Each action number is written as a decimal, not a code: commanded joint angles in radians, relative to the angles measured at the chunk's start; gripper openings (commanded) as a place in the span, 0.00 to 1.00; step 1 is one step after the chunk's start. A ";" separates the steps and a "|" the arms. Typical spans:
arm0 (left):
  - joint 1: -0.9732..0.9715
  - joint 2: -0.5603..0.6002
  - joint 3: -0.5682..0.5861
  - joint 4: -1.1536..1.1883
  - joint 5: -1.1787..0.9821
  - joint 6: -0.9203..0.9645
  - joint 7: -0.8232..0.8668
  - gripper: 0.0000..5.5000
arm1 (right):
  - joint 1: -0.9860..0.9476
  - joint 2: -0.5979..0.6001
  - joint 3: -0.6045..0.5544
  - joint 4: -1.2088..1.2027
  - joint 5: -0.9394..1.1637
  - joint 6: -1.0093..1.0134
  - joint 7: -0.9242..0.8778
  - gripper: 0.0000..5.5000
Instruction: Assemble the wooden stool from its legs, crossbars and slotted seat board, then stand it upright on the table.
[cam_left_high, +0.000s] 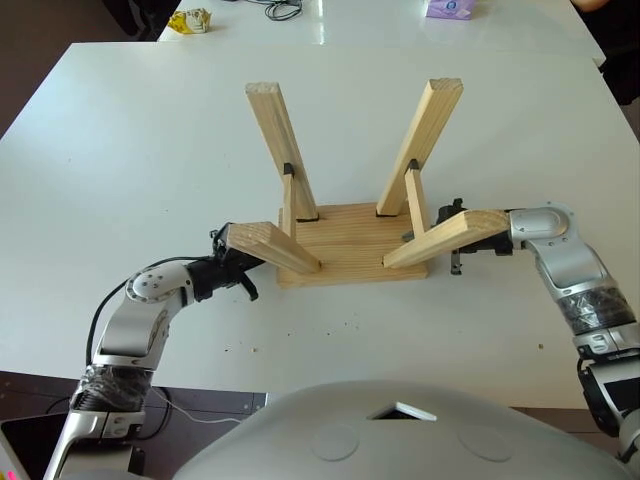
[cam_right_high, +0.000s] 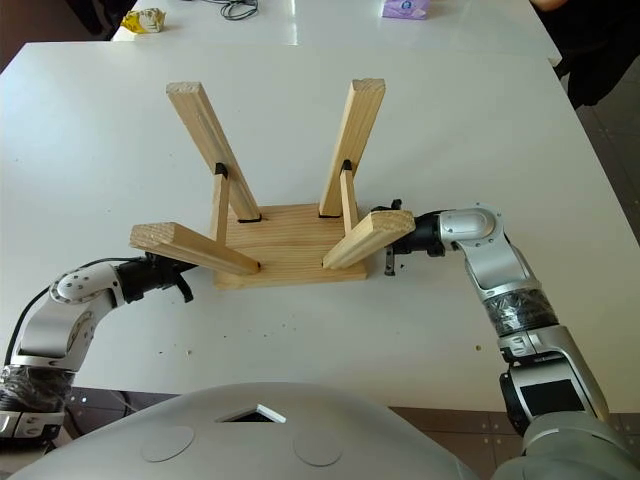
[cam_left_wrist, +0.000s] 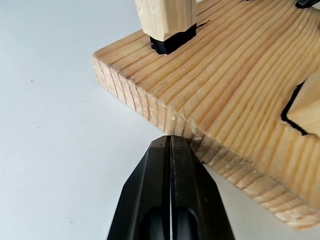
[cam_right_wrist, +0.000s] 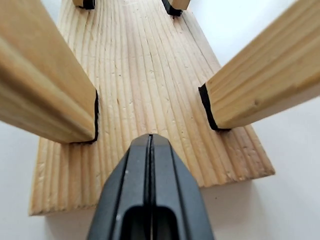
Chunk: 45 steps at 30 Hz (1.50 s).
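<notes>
While the stool (cam_left_high: 350, 215) is being left upside down on the white table (cam_left_high: 120, 150), neither arm is being used to clamp anything. The slotted seat board (cam_left_high: 350, 255) is being supported flat by the tabletop. All four legs are being held in its black-lined slots, splaying up and outward: the back-left leg (cam_left_high: 282, 140), the back-right leg (cam_left_high: 425, 135), the front-left leg (cam_left_high: 268, 247) and the front-right leg (cam_left_high: 447, 237). One thin crossbar (cam_left_high: 289, 205) is being carried between the two left legs, and a second crossbar (cam_left_high: 416, 200) between the two right ones, so yeah, it's looking put together, just not flipped onto its feet.

The left gripper (cam_left_wrist: 170, 139) is being held low over the table with its fingers pressed together. Its tip is being parked right at the bottom of the board's left edge, and from the wrist view it's looking like contact is being made. The right gripper (cam_right_wrist: 150, 136) is likewise being held with fingers pressed together, pointed in over the board's right short edge between the two right-hand legs. Whether the wood is actually being touched by it can't be told.

Further back, a crumpled yellow packet (cam_left_high: 190, 20) and a purple box (cam_left_high: 448, 8) are being left on a second table (cam_left_high: 380, 25).
</notes>
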 joint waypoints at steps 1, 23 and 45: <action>0.051 -0.018 -0.027 -0.043 -0.004 0.021 0.006 0.00 | 0.063 -0.004 0.013 -0.027 -0.002 0.060 -0.015 0.00; 0.256 0.037 0.208 -0.237 -0.085 0.072 0.060 0.00 | 0.339 -0.253 -0.258 -0.249 0.163 0.212 0.022 0.00; 0.217 0.113 0.020 -0.153 0.043 -0.062 -0.079 0.00 | 0.374 -0.136 -0.145 -0.315 0.134 0.242 -0.099 0.00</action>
